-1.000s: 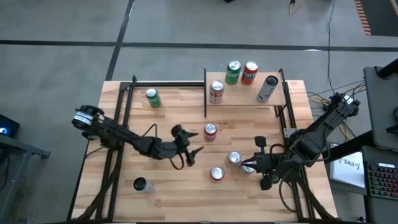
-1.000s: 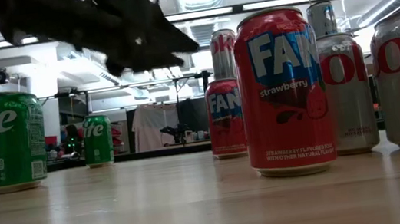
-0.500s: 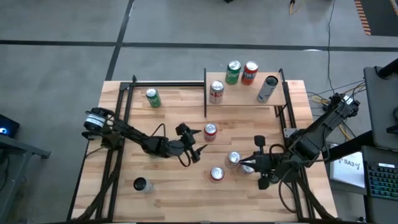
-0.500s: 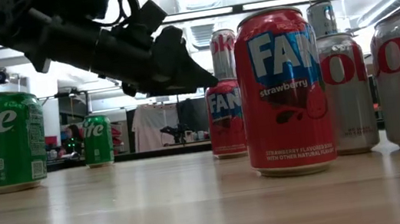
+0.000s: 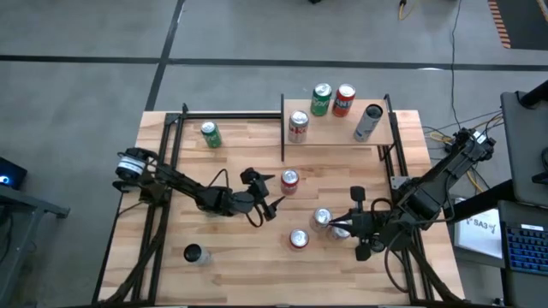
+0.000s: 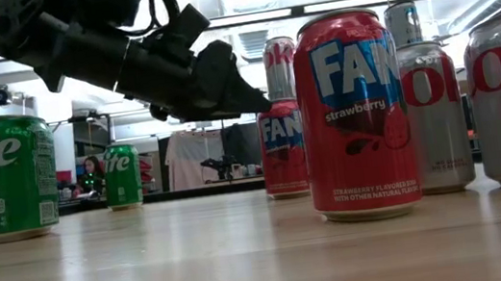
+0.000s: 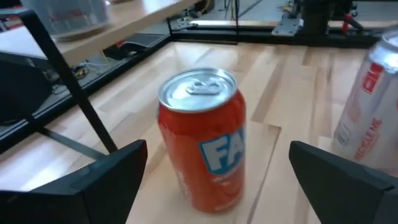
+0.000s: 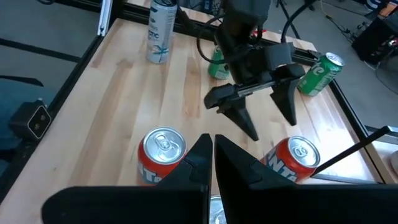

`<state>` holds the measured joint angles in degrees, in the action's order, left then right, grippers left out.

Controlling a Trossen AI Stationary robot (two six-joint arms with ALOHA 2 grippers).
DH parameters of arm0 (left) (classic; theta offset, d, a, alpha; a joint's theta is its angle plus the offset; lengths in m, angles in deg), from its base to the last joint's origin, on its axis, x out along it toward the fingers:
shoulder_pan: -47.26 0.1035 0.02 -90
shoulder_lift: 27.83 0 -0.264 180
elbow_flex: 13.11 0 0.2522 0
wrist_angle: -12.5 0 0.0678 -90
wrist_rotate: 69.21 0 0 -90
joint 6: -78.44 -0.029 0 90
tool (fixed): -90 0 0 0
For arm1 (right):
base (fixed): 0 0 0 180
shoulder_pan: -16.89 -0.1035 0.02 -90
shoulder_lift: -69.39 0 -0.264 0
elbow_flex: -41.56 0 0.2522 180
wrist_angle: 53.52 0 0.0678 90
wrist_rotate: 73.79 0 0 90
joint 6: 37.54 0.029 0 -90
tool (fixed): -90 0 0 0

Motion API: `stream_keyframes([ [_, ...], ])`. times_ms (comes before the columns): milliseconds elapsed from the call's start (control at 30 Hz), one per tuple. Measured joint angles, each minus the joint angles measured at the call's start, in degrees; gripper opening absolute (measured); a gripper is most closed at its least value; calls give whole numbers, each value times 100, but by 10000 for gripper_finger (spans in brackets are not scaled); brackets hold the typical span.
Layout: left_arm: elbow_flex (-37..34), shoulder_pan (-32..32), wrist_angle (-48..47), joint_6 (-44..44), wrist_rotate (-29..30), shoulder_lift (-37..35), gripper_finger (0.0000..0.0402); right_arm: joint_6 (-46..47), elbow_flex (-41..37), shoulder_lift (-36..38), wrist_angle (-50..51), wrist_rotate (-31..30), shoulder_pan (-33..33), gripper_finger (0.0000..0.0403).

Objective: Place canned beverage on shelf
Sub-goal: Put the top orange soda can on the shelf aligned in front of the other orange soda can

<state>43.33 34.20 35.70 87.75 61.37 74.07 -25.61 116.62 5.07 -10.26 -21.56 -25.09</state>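
A red Fanta can [image 5: 289, 180] stands upright on the tabletop, just in front of the shelf [image 5: 338, 134]. My left gripper [image 5: 276, 193] is open beside it. In the left wrist view the can [image 7: 202, 140] stands between the two spread fingers with a gap on each side, touching neither. The shelf, a light wood board with black posts, carries several cans. My right gripper [image 5: 341, 228] hovers shut beside a silver can [image 5: 322, 218] near the table's right side, with nothing between its fingers [image 8: 208, 155].
Another red can [image 5: 298, 239] stands near the front, a green can [image 5: 210, 134] at the far left, and a dark can [image 5: 193, 254] at the front left. On the shelf are a silver-red can [image 5: 298, 127], a green one [image 5: 321, 99], a red one [image 5: 344, 99] and a slim can [image 5: 368, 122].
My left gripper has come down and moved toward the table's right edge, closing in on the red Fanta can until its fingertips are just short of it. It is still moving. The cans have not moved.
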Motion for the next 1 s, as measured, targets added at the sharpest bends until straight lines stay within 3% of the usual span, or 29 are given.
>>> stream_keyframes([
  [233,-4,210,550,-103,89,392,381,-80,-71,0,-23,-431,2,9],
  [433,-4,400,1376,-310,-256,779,382,-76,-94,0,-27,-438,2,9],
  [667,-4,407,2164,-644,-261,1124,382,-198,-96,0,-139,-444,30,9],
  [1000,409,468,2239,-763,-291,1636,382,-361,-99,2,-156,-442,256,9],
])
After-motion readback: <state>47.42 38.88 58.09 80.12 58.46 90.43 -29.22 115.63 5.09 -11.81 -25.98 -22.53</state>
